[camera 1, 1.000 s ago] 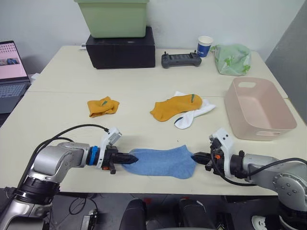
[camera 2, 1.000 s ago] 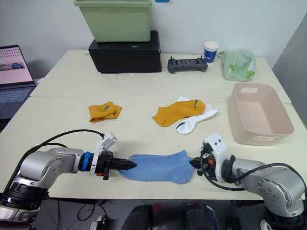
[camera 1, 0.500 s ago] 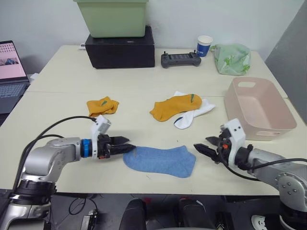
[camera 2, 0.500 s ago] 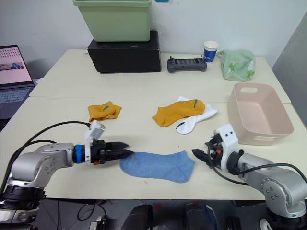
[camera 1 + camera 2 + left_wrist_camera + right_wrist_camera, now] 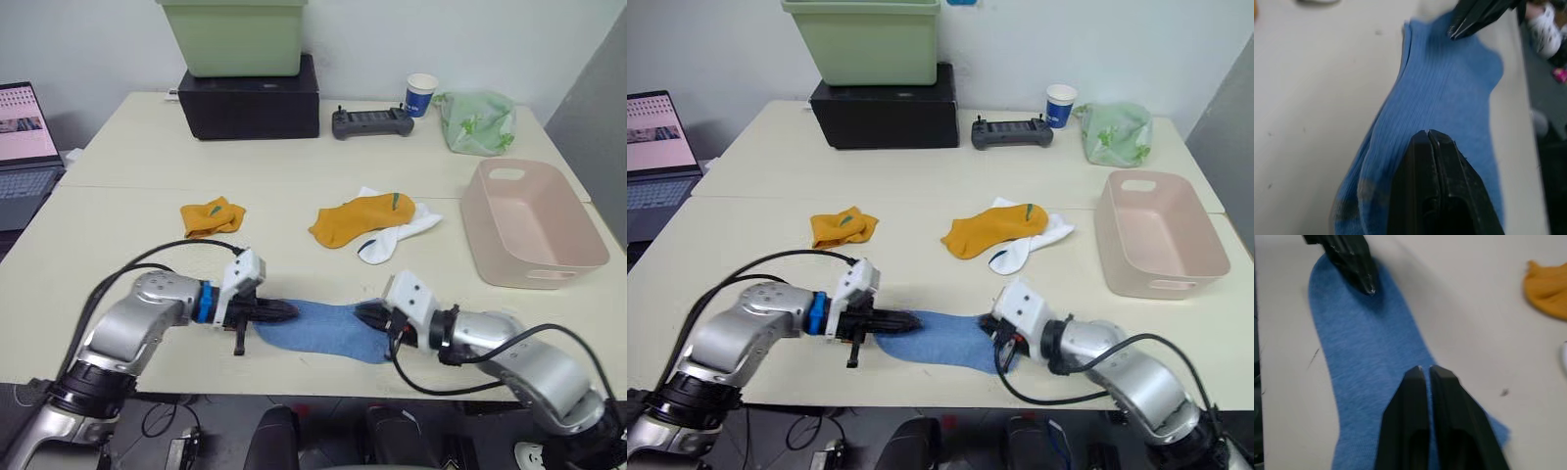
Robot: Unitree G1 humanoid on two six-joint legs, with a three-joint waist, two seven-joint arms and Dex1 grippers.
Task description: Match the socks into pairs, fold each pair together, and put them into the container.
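Left gripper (image 5: 286, 312) and right gripper (image 5: 364, 313): fingers together, tips pressing the blue sock (image 5: 328, 329) ends, nothing clasped.

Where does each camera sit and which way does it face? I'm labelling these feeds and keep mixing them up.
Left and right eye views: on the head, looking forward and down at the table; both arms show.
Left wrist view: on the left wrist, looking along the left gripper, fingers together over the blue sock.
Right wrist view: on the right wrist, looking along the right gripper, fingers nearly together over that sock.
Shared: each wrist view catches the other gripper's tips.
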